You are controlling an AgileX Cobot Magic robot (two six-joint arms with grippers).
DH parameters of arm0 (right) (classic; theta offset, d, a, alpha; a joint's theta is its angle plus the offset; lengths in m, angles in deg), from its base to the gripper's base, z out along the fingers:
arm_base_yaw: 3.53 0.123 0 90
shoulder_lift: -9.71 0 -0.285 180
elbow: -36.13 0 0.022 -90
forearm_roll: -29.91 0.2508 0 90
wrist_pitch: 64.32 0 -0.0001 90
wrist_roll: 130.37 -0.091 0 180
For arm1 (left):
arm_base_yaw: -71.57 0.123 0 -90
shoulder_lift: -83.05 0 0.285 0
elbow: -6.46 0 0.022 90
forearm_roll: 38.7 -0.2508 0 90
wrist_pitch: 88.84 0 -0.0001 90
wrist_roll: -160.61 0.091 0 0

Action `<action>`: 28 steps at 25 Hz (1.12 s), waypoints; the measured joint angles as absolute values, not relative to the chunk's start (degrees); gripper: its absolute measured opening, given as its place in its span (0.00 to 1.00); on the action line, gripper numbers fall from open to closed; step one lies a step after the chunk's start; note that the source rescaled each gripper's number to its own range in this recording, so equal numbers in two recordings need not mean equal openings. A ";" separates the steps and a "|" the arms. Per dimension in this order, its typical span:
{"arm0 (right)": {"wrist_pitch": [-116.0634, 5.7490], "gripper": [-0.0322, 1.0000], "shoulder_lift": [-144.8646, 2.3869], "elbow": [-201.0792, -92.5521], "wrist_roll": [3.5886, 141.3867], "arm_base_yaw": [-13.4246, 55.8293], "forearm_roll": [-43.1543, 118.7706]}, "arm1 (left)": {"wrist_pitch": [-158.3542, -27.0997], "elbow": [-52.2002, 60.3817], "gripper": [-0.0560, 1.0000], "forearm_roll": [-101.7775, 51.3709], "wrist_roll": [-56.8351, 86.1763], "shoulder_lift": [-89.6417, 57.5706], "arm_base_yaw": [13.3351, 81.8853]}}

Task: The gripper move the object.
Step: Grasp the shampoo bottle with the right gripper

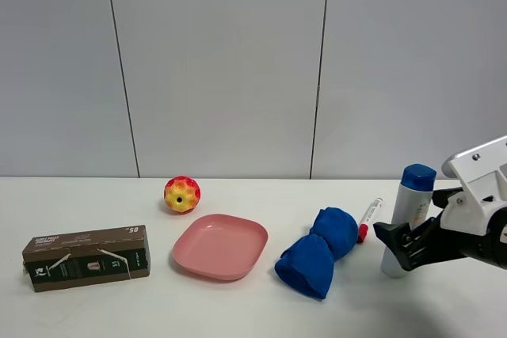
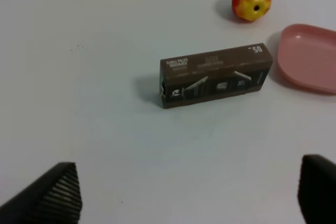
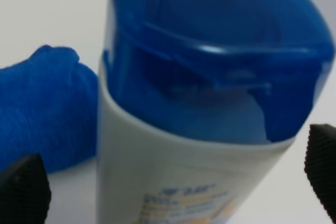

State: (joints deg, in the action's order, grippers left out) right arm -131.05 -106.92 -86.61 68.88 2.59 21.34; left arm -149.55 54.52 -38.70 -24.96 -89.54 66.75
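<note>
The tall white shampoo bottle (image 1: pixel 405 223) with a blue cap stands upright on the white table at the right. My right gripper (image 1: pixel 404 247), black with a white bracket on top, reaches in from the right edge at the bottle's lower half. In the right wrist view the bottle (image 3: pixel 215 51) fills the space between the two black fingertips (image 3: pixel 23 192). The jaws are wide apart and not pressing on it, so this gripper (image 3: pixel 173 182) is open. My left gripper (image 2: pixel 184 195) is open and empty above bare table, and is out of the exterior high view.
A blue cloth (image 1: pixel 318 251) lies just left of the bottle, with a red-capped white marker (image 1: pixel 369 219) behind it. A pink plate (image 1: pixel 220 245) sits mid-table, a red-yellow ball (image 1: pixel 182 194) behind it, and a brown box (image 1: pixel 85 257) at the left.
</note>
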 joint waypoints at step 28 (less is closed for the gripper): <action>-133.51 1.00 -112.83 -89.78 68.25 2.59 18.56 | -149.55 54.52 1.00 -38.70 -24.96 -89.54 66.75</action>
